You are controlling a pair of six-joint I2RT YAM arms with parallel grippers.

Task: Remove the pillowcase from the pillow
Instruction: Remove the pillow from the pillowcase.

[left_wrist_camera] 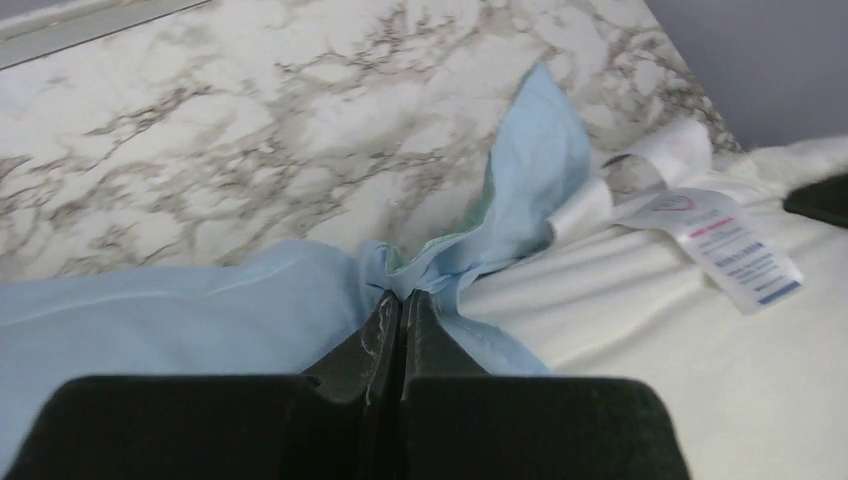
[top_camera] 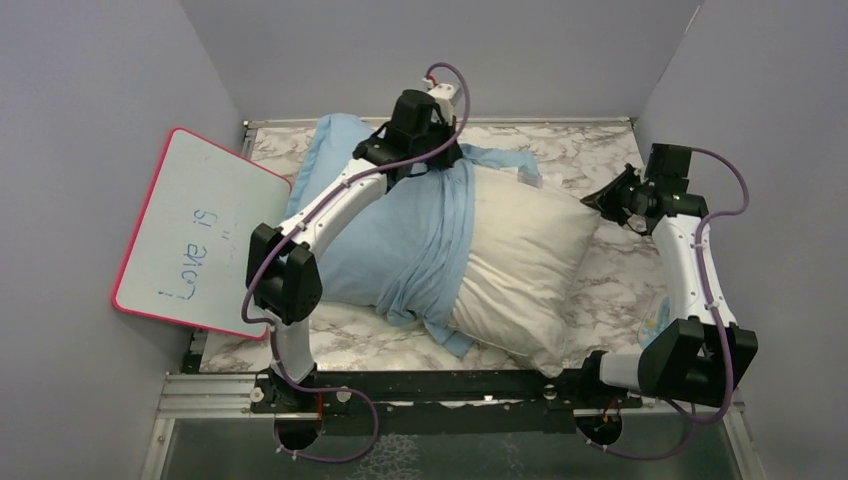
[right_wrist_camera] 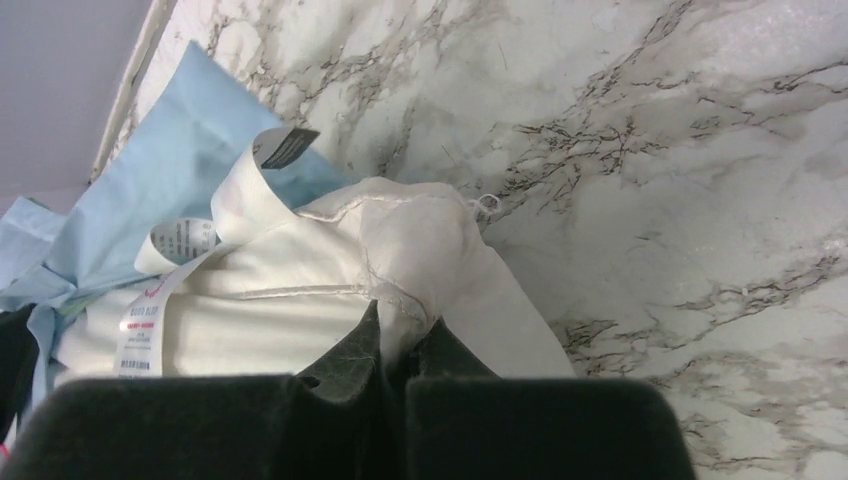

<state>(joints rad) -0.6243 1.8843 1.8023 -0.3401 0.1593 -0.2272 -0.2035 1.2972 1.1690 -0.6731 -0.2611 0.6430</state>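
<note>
**Item 1. Left pincer** point(left_wrist_camera: 402, 298): closed. Your jaws meet on a bunched fold of the pillowcase point(top_camera: 400, 250), plain light-blue face outward. A sliver of green shows in the cloth just beyond the tips. To this pincer's right lie bare white cushion and a care label point(left_wrist_camera: 735, 250), which it does not touch. Ahead of it is marbled table point(left_wrist_camera: 250, 130).

**Item 2. Right pincer** point(right_wrist_camera: 395, 320): closed. White fabric from a corner of the pillow point(top_camera: 520, 250) is nipped between the jaws. The seam and a loose thread sit just past the tips, the label is to its left, and blue cloth lies beyond that.

**Item 3. Pillowcase, location:** it runs from the left pincer back toward that arm's base and covers that end of the pillow. Its open edge is gathered into a ridge across the cushion's middle, and one tail hangs off the near side.

**Item 4. Pillow, location:** its far side is held up off the table between your two pincers. The part from the ridge across to the right pincer is uncovered.

**Item 5. Whiteboard** point(top_camera: 200, 230): pink-rimmed, well to the left of the left arm, not involved.

**Progress, as judged:** roughly half done. One end of the pillow is exposed, and you hold cloth in one pincer and cushion in the other.

**Outstanding:** the covered half has yet to come out. That likely needs the two grips drawn apart until the case slides clear of the far end, then the case set down separately.
</note>
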